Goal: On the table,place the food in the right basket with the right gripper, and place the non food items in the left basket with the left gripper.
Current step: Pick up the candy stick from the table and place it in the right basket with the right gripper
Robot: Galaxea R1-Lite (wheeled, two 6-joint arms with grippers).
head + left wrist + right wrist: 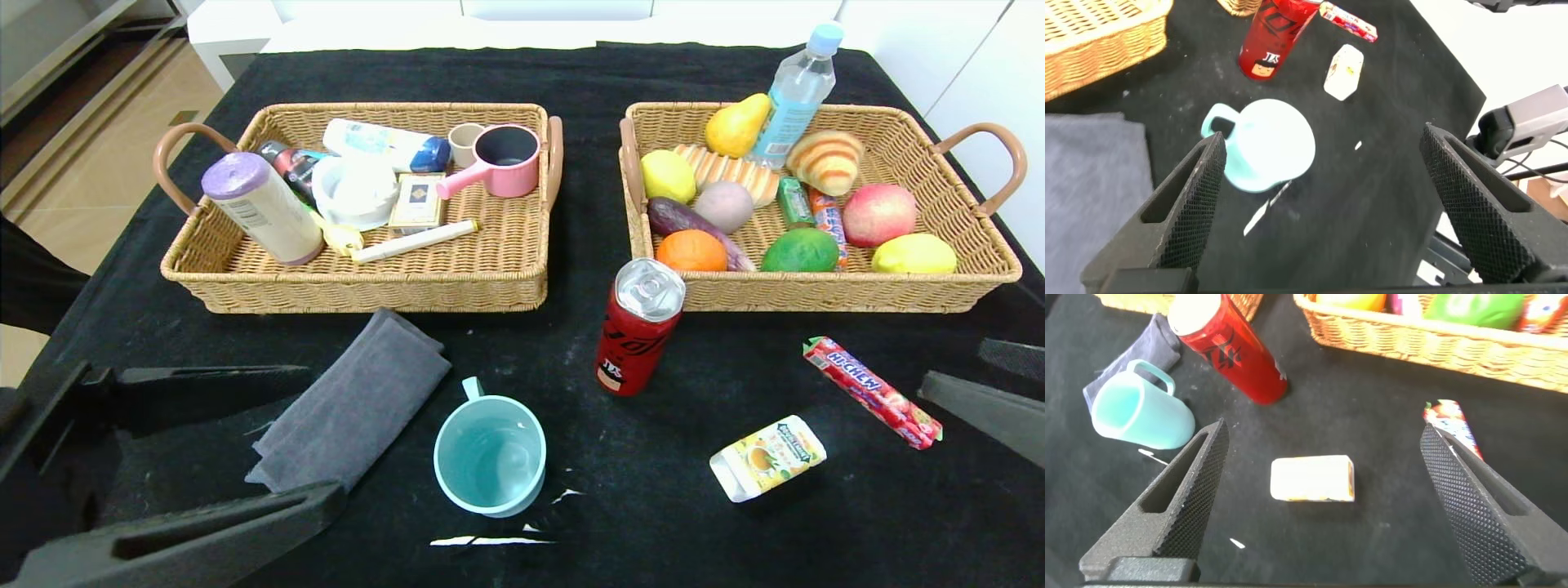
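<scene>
On the black table stand a red soda can (638, 331), a teal mug (490, 457), a folded grey cloth (351, 408), a red candy stick (872, 392) and a small yellow-white box (767, 457). My left gripper (326, 433) is open and empty at the front left, over the cloth's edge; in the left wrist view (1324, 139) the mug (1266, 147) lies by one finger. My right gripper (955, 367) is open and empty at the right edge; in the right wrist view (1324, 433) the box (1313, 478) lies between its fingers, below them.
The left wicker basket (359, 294) holds several non-food items, among them a pink cup and a purple-capped canister. The right wicker basket (816, 294) holds fruit, bread, snacks and a water bottle. The can stands close to the right basket's front wall.
</scene>
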